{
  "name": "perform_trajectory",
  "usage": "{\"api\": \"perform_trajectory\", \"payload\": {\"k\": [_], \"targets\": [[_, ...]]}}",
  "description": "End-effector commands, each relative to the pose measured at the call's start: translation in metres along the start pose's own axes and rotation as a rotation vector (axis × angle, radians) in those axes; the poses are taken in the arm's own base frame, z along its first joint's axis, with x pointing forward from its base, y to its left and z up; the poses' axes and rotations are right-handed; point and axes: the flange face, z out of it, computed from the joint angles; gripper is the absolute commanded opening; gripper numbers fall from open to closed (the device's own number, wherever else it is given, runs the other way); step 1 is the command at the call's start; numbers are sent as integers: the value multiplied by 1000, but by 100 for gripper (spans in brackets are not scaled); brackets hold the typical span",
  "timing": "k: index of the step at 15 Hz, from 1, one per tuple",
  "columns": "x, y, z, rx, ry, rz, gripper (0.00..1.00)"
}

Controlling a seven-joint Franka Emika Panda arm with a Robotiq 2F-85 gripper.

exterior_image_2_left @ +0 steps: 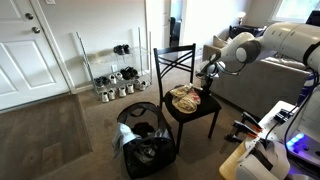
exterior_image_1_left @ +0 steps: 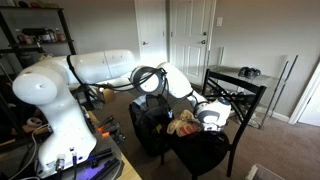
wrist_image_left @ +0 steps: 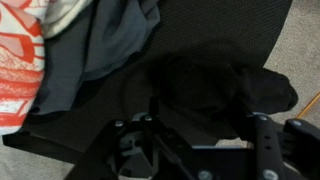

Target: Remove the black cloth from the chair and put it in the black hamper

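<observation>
The black cloth (wrist_image_left: 215,88) lies crumpled on the black chair seat (wrist_image_left: 250,25), dark on dark and hard to outline. My gripper (wrist_image_left: 207,135) is open, low over the seat, with its fingers either side of the cloth's near edge. In both exterior views the gripper (exterior_image_1_left: 212,116) (exterior_image_2_left: 207,76) hangs over the chair (exterior_image_1_left: 240,98) (exterior_image_2_left: 176,60) beside a pile of clothes (exterior_image_1_left: 185,122) (exterior_image_2_left: 187,98). The black hamper (exterior_image_1_left: 150,128) (exterior_image_2_left: 143,152) stands on the floor next to the chair, with cloth in it.
A grey cloth (wrist_image_left: 110,40) and a red-and-white cloth (wrist_image_left: 18,65) lie on the seat beside the black one. A shoe rack (exterior_image_2_left: 115,80) stands by the wall. A desk with gear (exterior_image_1_left: 80,150) is near my base. White doors (exterior_image_1_left: 175,35) are behind.
</observation>
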Motion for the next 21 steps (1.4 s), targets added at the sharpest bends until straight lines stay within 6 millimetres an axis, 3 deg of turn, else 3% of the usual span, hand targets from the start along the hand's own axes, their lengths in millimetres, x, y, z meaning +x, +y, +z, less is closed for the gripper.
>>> {"api": "perform_trajectory", "payload": {"k": [1, 6, 8, 10, 12, 16, 21], "targets": [[0, -5, -5, -12, -8, 14, 41], [0, -8, -7, -16, -21, 22, 8], [0, -11, -10, -13, -28, 28, 3], [0, -17, -15, -10, -35, 41, 1], [2, -24, -24, 0, -56, 59, 5], [9, -38, -58, 50, -137, 88, 5], [16, -35, -99, 144, -261, 85, 5]]}}
